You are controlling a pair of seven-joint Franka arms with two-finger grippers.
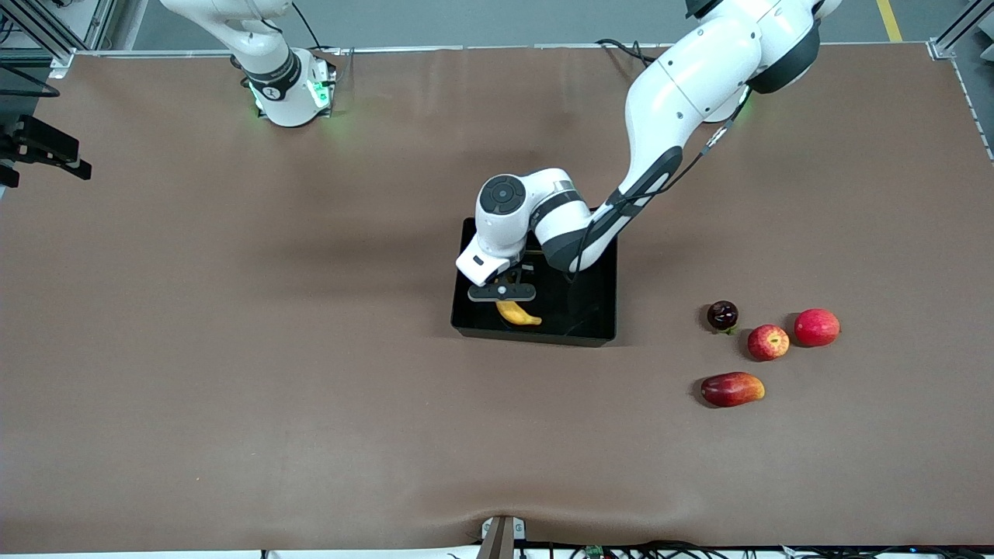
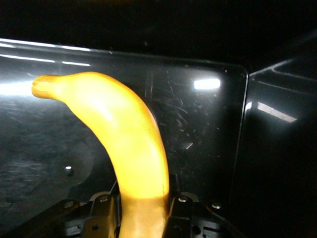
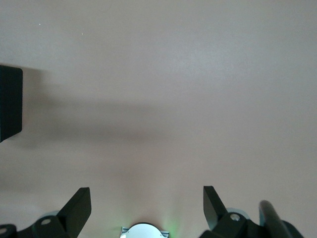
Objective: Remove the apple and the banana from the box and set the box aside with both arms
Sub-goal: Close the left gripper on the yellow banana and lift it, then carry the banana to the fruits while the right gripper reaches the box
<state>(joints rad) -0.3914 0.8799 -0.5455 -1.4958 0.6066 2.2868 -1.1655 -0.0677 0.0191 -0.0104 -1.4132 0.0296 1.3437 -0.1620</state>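
Observation:
The yellow banana (image 1: pixel 519 314) is inside the black box (image 1: pixel 536 335), near the wall closest to the front camera. My left gripper (image 1: pixel 506 298) is down in the box and shut on one end of the banana (image 2: pixel 124 134). In the left wrist view my left gripper (image 2: pixel 143 210) has a finger pressed on each side of the banana, above the glossy box floor (image 2: pixel 208 139). The red apple with yellow patches (image 1: pixel 768 341) lies on the table toward the left arm's end. My right gripper (image 3: pixel 147 196) is open and empty, high over bare table, and is at the left edge of the front view.
Around the apple lie a dark cherry-like fruit (image 1: pixel 722 314), a round red fruit (image 1: pixel 816 327) and a red-yellow mango (image 1: pixel 732 389). A corner of the box (image 3: pixel 10 101) shows in the right wrist view. The right arm's base (image 1: pixel 291 93) stands at the table's back edge.

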